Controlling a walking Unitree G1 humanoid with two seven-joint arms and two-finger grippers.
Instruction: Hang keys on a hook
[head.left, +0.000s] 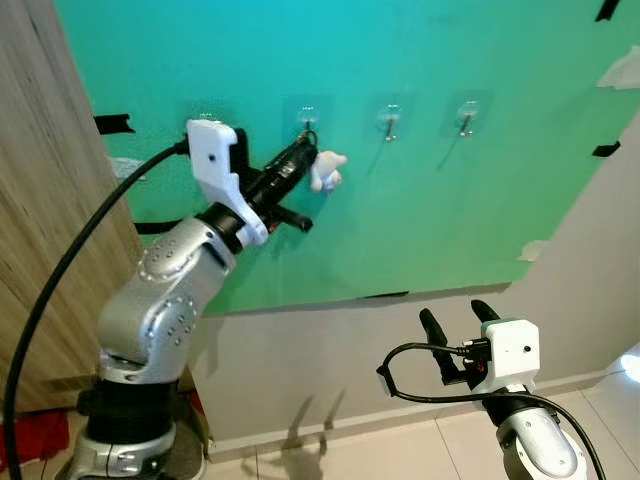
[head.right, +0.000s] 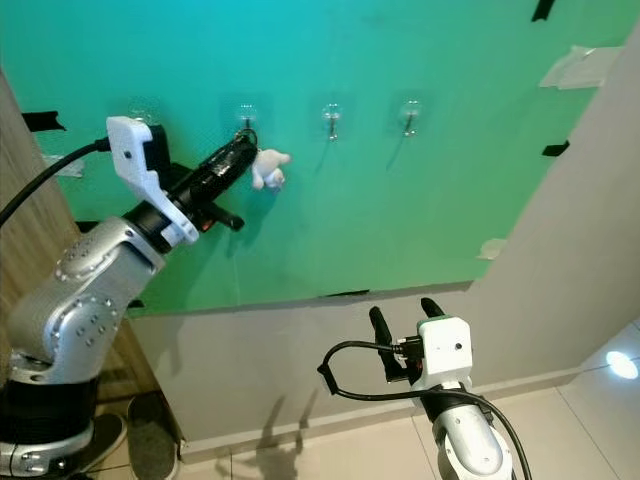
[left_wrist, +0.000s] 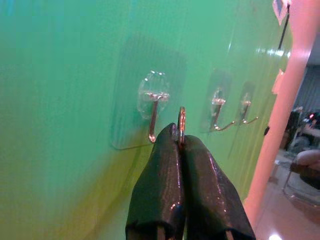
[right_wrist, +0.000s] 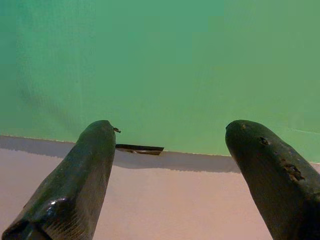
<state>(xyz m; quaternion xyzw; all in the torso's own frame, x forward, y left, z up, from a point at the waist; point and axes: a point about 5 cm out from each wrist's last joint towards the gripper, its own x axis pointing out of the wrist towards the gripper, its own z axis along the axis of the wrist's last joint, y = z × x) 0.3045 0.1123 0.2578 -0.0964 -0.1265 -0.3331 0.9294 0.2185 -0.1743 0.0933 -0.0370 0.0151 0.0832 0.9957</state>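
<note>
1. Keys (head.left: 326, 170): the bunch hangs up against the green board (head.left: 420, 120), with a small white figure charm dangling just past the tip of the left gripper (head.left: 306, 143).
2. From the left wrist view, the metal key ring (left_wrist: 181, 126) is pinched edge-on between the two black fingertips, which are pressed together around it.
3. That ring sits right beside the second hook (left_wrist: 152, 114), near its lower curl; I cannot tell whether it is over the hook or only next to it.
4. Two more hooks (head.left: 390, 122) follow along the same row on the board, well apart from the gripper.
5. The right gripper (head.left: 460, 318) is low, in front of the pale wall (head.left: 330, 350) under the board, its fingers spread wide with nothing between them.
</note>
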